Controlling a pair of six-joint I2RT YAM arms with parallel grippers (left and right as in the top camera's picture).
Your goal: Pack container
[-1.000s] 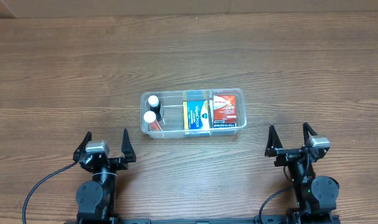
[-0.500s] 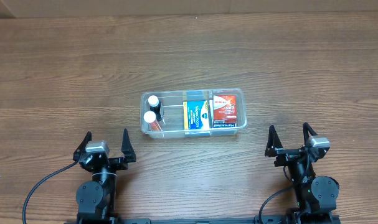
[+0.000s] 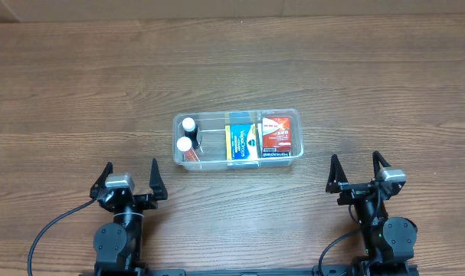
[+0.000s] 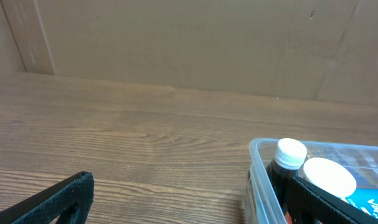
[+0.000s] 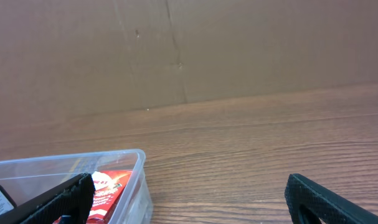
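Observation:
The clear container [image 3: 296, 115] sits at the table's middle. It holds a dark bottle and an orange-red bottle with white caps [image 3: 187, 134] at its left end, a blue and yellow box [image 3: 243, 142] in the middle and a red box [image 3: 277, 136] at its right end. My left gripper [image 3: 129, 173] is open and empty near the front edge, left of the container. My right gripper [image 3: 358, 169] is open and empty at the front right. The left wrist view shows the container's corner [image 4: 258, 163] and bottles [image 4: 288, 160]. The right wrist view shows its other corner [image 5: 136, 163] and the red box [image 5: 108, 186].
A brown cardboard wall [image 4: 189, 43] stands along the table's far edge. Bare wooden tabletop [image 3: 232, 61] surrounds the container on all sides.

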